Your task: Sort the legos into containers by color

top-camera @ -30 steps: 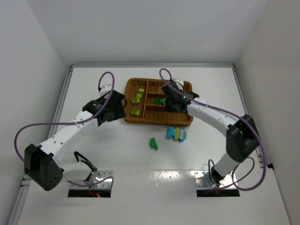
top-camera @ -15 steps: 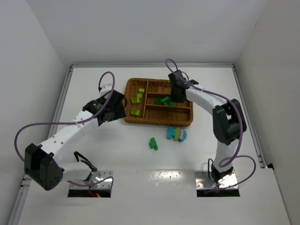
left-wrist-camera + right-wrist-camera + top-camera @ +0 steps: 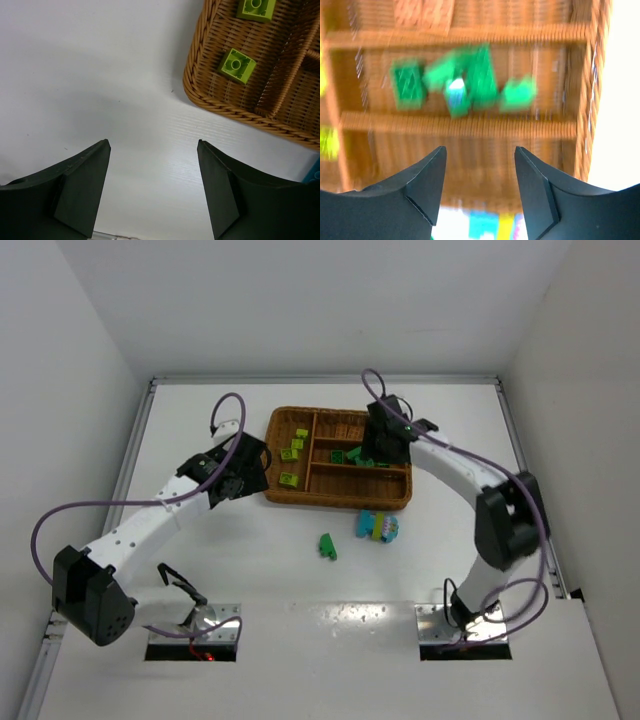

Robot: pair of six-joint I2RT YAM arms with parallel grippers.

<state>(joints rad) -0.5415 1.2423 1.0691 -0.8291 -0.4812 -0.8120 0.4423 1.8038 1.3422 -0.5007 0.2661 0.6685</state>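
Observation:
The wicker tray (image 3: 338,503) lies mid-table. Its wide left section holds four lime legos (image 3: 291,453), two of them in the left wrist view (image 3: 237,65). Several dark green legos (image 3: 352,455) lie in the middle narrow section, blurred in the right wrist view (image 3: 465,87). My right gripper (image 3: 383,445) (image 3: 479,148) hovers open over the tray, nothing between its fingers. My left gripper (image 3: 246,470) (image 3: 153,142) hangs open and empty over bare table, just left of the tray's corner (image 3: 200,95).
On the table in front of the tray lie a loose green lego (image 3: 327,546) and a cluster of cyan and yellow legos (image 3: 377,526), also seen blurred past the tray's near rim (image 3: 492,227). White walls close in the table.
My right gripper has opened and shifted over the tray's right half; more green legos now lie in the middle section. The left arm has not moved.

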